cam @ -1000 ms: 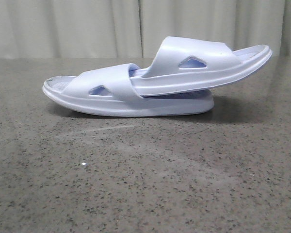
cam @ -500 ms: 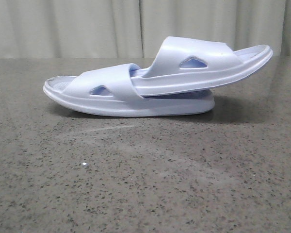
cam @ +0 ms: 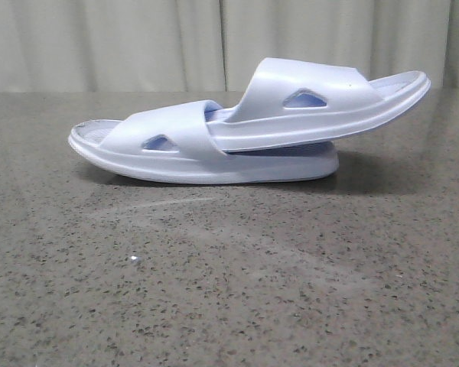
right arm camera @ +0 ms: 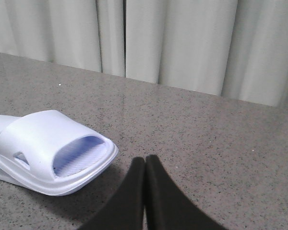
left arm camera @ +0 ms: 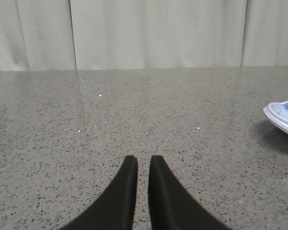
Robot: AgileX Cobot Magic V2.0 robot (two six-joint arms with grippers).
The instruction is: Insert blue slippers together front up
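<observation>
The blue slippers lie nested in the middle of the table in the front view. The lower slipper [cam: 168, 141] lies flat on its sole. The upper slipper [cam: 314, 99] has one end tucked under the lower one's strap, and its other end tilts up to the right. Neither gripper shows in the front view. My left gripper [left arm camera: 143, 160] hovers over bare table, empty, its fingers nearly together with a thin slit; a slipper end [left arm camera: 284, 114] shows far off at the frame edge. My right gripper [right arm camera: 145, 160] is shut and empty, just beside the upper slipper's raised end [right arm camera: 53, 148], not touching it.
The grey speckled stone table [cam: 229, 290] stretches wide in front of the slippers. A pale curtain [cam: 138, 38] hangs behind the table's far edge.
</observation>
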